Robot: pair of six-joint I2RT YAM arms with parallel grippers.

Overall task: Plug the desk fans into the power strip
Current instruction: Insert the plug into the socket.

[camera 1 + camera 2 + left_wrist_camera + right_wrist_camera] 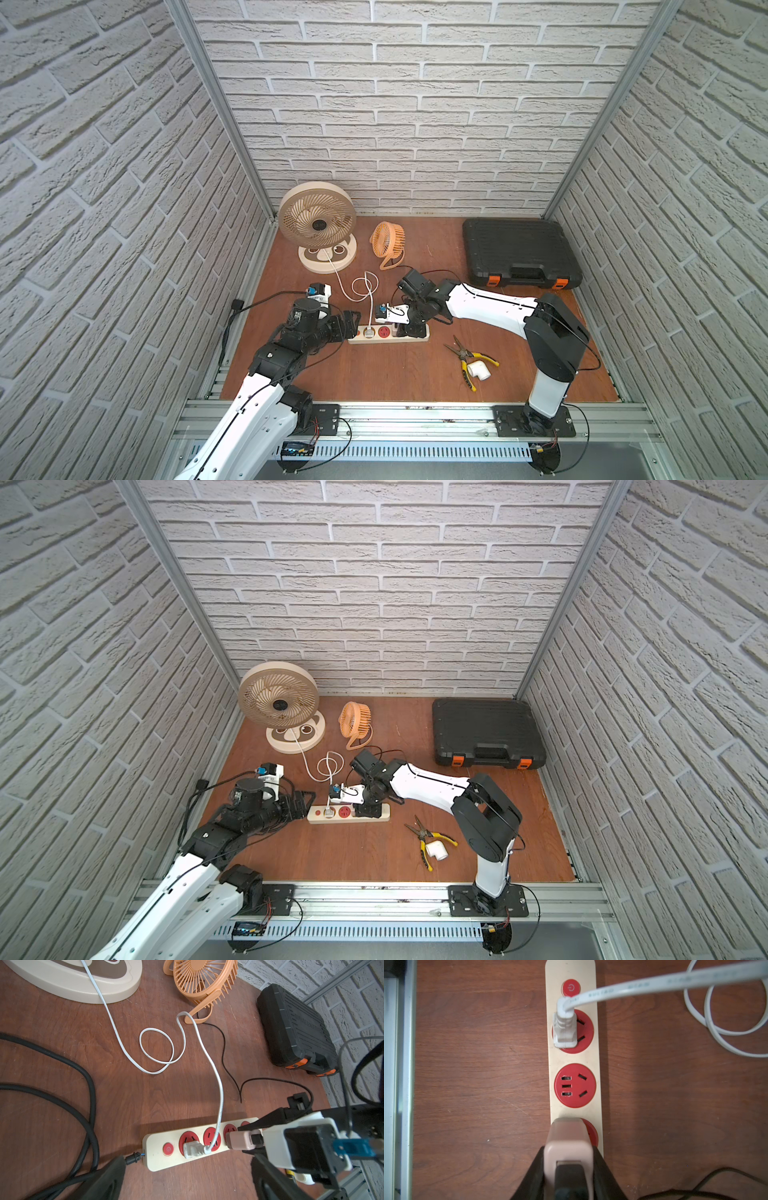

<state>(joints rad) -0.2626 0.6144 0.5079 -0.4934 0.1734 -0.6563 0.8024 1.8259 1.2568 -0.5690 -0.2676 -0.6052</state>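
Power strip (374, 340), lower centre in both top views: rigid, light, likely slides; brace casing end. Right gripper (569, 1149) pinches pink adapter (566, 1132) over third socket; left gripper (348, 323) wide apart, empty.

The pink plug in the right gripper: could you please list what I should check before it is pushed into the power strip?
1. Grip: the right gripper is shut on the pink plug: ok.
2. Position: the plug is over the third socket from the red button: ok.
3. Prongs lined up with slots: cannot tell, hidden beneath the plug.
4. Clearance: the white plug sits in the first socket, apart from it: ok.
5. Support: the power strip is not clamped; the left gripper stands open at its button end: not ok.
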